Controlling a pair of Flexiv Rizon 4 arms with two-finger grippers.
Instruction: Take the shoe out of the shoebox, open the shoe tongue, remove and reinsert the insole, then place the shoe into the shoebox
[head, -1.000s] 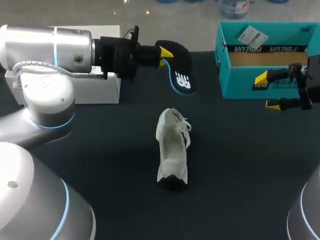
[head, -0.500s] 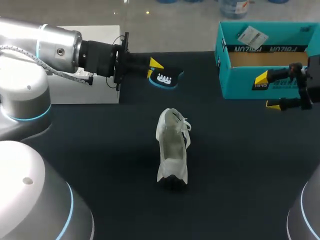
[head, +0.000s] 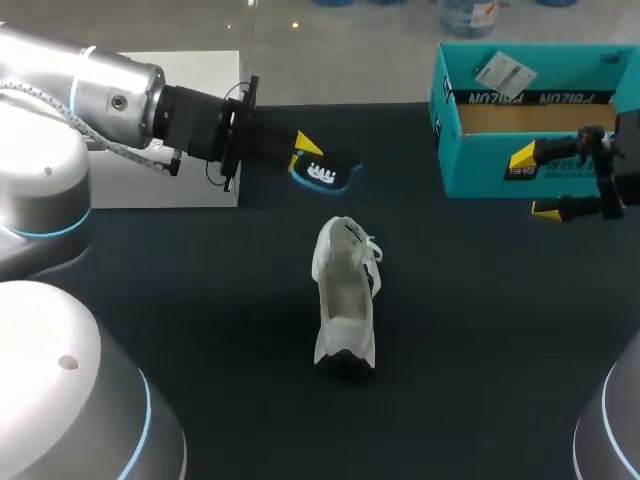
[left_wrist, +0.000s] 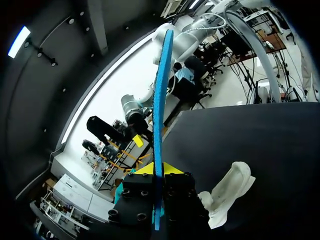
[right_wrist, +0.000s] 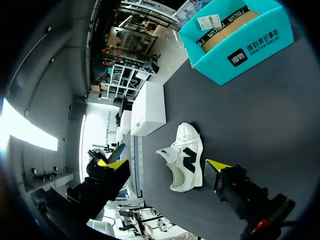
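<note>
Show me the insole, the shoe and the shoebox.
insole (head: 323, 173): head view, on its dark printed face.
shoe (head: 345, 298): head view, middle of its white upper.
shoebox (head: 476, 170): head view, teal front wall.

White shoe (right_wrist: 186, 157) ahead of wide-apart yellow-tipped fingers (right_wrist: 216, 165), teal shoebox (right_wrist: 235, 42) well beyond on dark table (right_wrist: 280, 115)

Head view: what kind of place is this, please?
Probably a robot test bench: a dark table, the left gripper holding an insole above it, and a white shoe and a teal shoebox on it.
</note>
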